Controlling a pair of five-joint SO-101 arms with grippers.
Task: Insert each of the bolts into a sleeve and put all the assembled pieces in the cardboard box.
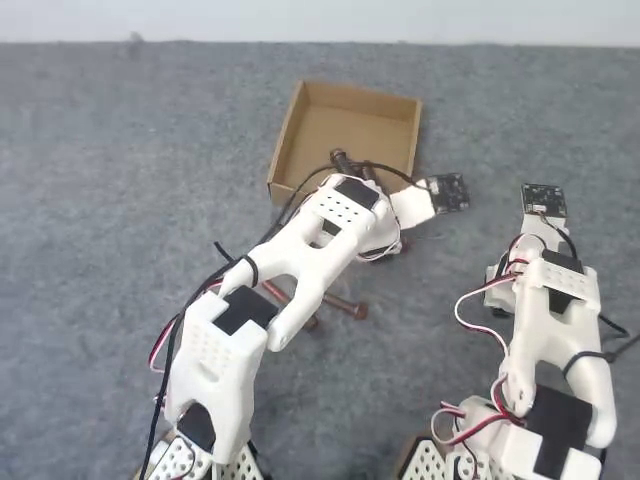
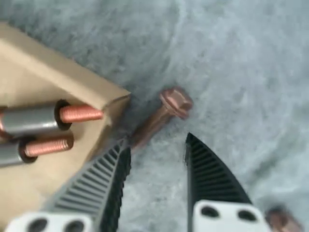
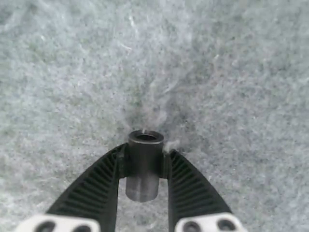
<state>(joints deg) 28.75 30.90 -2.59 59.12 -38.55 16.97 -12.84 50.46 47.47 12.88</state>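
High view: left arm (image 1: pixel 300 260) covers just front edge of box (image 1: pixel 300 120) near wall. Two bolts on table poke out from under it. One (image 1: pixel 345 307) shows head end, other (image 1: pixel 275 293) just bits of shank. Dark stuff inside box too small to tell.

Left wrist view: two assembled pieces (image 2: pixel 34 120) clipped by picture edge. Bolt (image 2: pixel 164 113) at box corner, tip behind finger (image 2: pixel 104 179). Another bolt head (image 2: pixel 280 220) cut at picture corner, blurry.

Right wrist view: sleeve (image 3: pixel 144 164) sides covered by fingers (image 3: pixel 91 193).

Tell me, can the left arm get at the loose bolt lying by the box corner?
Probably yes: its open fingers hover right by the bolt, nothing between them; only the box corner is close.
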